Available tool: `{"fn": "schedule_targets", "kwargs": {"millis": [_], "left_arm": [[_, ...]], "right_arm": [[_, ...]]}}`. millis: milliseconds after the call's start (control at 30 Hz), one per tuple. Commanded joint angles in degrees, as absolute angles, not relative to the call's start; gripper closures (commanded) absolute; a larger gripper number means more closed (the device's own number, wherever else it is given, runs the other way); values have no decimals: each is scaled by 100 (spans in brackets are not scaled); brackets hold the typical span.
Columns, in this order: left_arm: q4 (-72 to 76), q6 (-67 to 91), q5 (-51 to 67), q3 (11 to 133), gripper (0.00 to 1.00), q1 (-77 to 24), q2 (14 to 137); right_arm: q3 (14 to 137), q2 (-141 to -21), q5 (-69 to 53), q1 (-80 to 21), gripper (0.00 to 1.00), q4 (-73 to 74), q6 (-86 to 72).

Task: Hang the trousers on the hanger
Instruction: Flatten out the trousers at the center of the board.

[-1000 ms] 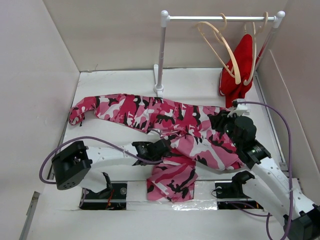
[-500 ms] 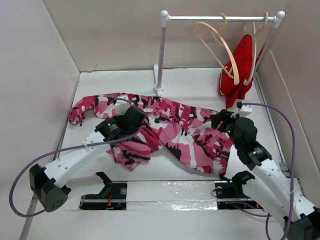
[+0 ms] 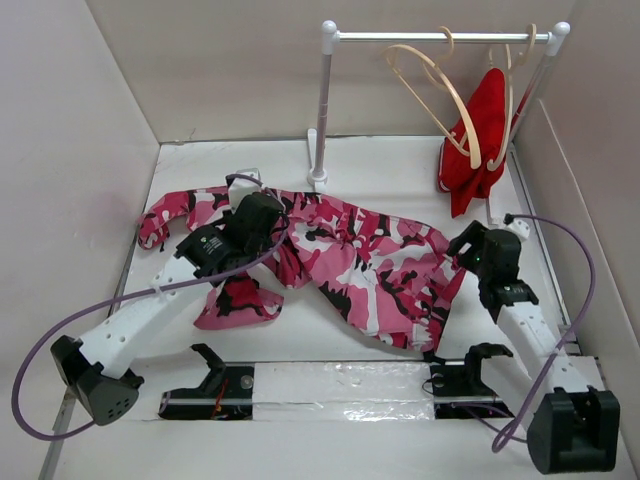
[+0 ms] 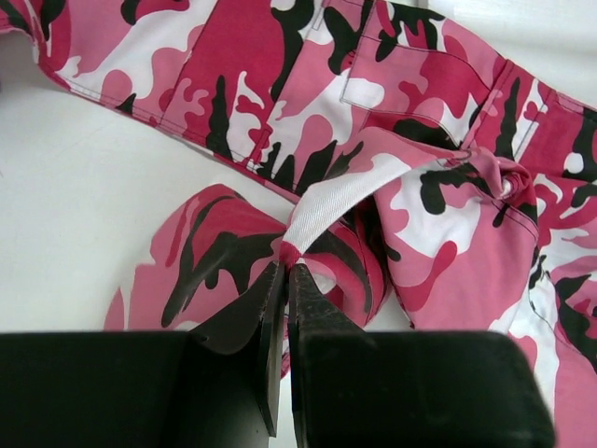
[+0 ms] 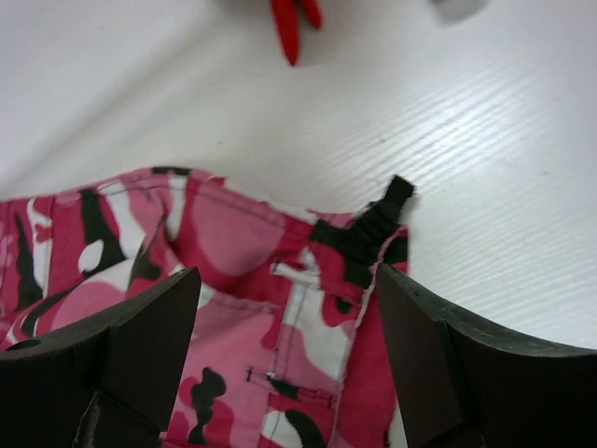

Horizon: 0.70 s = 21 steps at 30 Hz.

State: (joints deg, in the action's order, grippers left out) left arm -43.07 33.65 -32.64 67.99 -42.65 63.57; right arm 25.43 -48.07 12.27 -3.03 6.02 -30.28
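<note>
The camouflage trousers lie spread across the table in pink, red, white and black. My left gripper is shut on a fold of the trousers, pinching the fabric at its fingertips. My right gripper is open above the trousers' right end, its jaws wide apart over the waistband, holding nothing. The bare wooden hanger hangs by its hook from the rail at the back.
A second hanger with a red garment hangs at the rail's right end; its tip shows in the right wrist view. The rail's white post stands at the back centre. Walls close in on both sides.
My left gripper dragged one trouser leg from the table's front centre to the left and back. My right gripper moved right and down towards the trousers' right end, now open.
</note>
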Motion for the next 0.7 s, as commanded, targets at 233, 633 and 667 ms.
{"fn": "schedule_targets", "kwargs": {"millis": [233, 633, 667], "left_arm": [[-3358, 2822, -2909, 6311, 100, -4192, 5617], [-2672, 2646, -2426, 5616, 100, -4192, 4685], [-2681, 2637, -2417, 5599, 100, -4192, 4658]], "right_arm": [[2312, -5826, -710, 1010, 26, 167, -3199], [2364, -6634, -941, 1494, 55, -369, -3419], [2416, -6740, -906, 1555, 63, -369, -3367]]}}
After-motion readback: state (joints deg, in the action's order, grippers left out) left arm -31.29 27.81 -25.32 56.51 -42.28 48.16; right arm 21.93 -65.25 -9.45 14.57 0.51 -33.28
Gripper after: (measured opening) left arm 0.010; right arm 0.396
